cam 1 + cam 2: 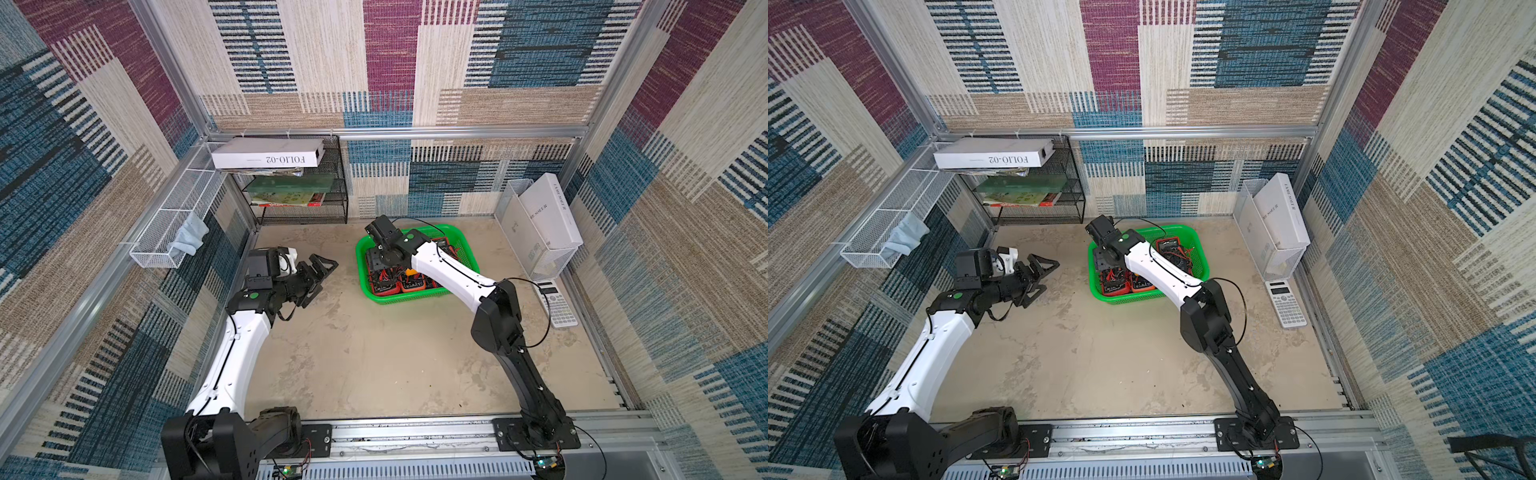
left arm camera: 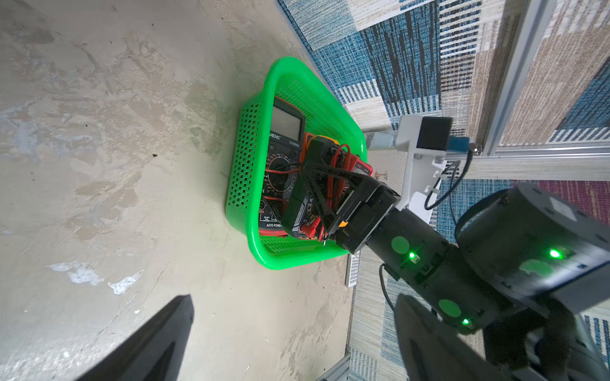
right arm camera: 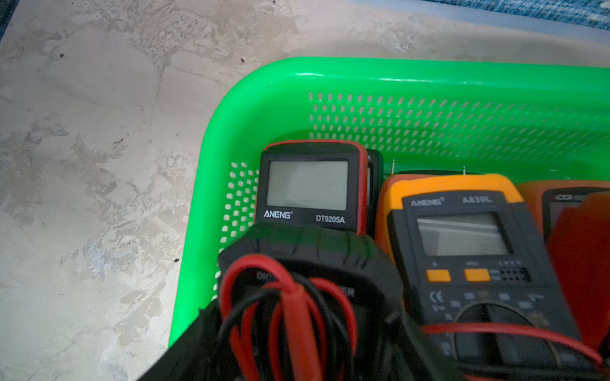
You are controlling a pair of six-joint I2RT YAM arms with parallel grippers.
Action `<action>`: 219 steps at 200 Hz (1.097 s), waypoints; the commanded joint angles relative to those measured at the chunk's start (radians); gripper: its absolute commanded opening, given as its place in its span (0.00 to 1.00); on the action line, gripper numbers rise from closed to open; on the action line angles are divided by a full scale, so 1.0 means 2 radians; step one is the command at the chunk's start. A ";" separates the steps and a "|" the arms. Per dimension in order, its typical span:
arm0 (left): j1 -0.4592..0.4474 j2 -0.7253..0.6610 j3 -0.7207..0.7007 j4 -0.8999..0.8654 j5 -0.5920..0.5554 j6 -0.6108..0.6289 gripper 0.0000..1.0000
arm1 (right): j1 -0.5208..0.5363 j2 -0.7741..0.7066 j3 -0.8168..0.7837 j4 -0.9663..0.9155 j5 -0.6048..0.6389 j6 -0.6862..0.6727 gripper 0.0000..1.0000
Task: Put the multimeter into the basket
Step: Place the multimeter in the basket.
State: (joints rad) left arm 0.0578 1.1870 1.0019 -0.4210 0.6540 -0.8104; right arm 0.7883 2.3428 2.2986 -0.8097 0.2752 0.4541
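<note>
Ribbed black multimeter clamped in right gripper over perforated green basket; left gripper spread.

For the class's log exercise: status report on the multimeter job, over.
Left gripper open, empty. Right gripper shut on multimeter, over basket. Other meters lie beneath.

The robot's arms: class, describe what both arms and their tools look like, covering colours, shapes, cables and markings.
The left arm and right arm each have a white shell link between black joints, above a black lower link. Round green stickers mark the joints, and thin black cables loop alongside. The left tool has black fingers built as open triangular frames.
</note>
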 commanded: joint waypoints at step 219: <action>-0.031 -0.012 0.024 -0.043 -0.033 0.023 1.00 | -0.005 0.015 0.033 0.015 -0.024 -0.003 0.97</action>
State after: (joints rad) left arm -0.0032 1.1702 1.0348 -0.5030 0.5976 -0.7788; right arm 0.7780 2.4008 2.3524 -0.7933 0.2337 0.4526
